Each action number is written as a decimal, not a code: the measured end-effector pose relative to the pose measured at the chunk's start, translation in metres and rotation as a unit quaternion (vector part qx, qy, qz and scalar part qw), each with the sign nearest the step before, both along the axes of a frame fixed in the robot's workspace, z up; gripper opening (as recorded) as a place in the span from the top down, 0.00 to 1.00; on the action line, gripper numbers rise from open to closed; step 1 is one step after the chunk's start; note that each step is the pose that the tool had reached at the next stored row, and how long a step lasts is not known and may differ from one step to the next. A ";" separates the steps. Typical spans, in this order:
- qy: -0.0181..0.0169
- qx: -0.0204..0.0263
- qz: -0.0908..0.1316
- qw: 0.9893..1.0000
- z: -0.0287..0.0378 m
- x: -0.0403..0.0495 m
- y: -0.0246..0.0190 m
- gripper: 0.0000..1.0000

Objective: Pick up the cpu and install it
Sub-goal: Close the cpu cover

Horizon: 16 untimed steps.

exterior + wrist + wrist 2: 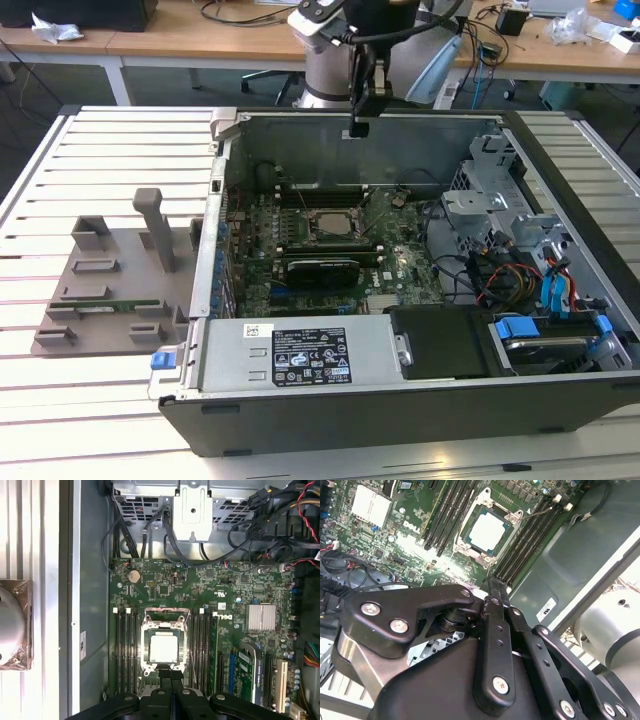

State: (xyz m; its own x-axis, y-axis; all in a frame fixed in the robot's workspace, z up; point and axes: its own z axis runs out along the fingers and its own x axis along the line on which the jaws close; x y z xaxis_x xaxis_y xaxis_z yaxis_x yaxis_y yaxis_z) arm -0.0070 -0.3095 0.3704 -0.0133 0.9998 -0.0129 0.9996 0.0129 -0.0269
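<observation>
The cpu lies flat in the socket frame on the green motherboard inside the open computer case. Its silvery square top also shows in the second wrist view and the first wrist view. My gripper hangs in front of the case's back wall, well above the board and apart from the cpu. Its two black fingers are pressed together with nothing between them, and their tips point toward the socket's edge.
Memory slots flank the socket on both sides. A grey power supply fills the case's front, with a drive cage and loose cables at the exterior view's right. A grey fixture holding a green stick stands on the slatted table at the left.
</observation>
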 end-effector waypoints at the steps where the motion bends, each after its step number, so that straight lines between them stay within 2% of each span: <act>1: 0.000 0.000 0.000 1.000 0.0013 0.0000 0.0000 0.89; 6: 0.000 0.000 0.000 1.000 0.0107 0.0000 0.0000 0.89; 8: 0.000 0.000 0.000 1.000 0.0196 0.0000 0.0000 0.89; 10: 0.000 0.000 0.000 1.000 0.0255 0.0000 0.0000 0.89; 14: 0.000 0.000 0.000 1.000 0.0268 0.0000 0.0000 0.89; 16: 0.001 0.000 0.000 1.000 0.0245 0.0032 0.0000 0.89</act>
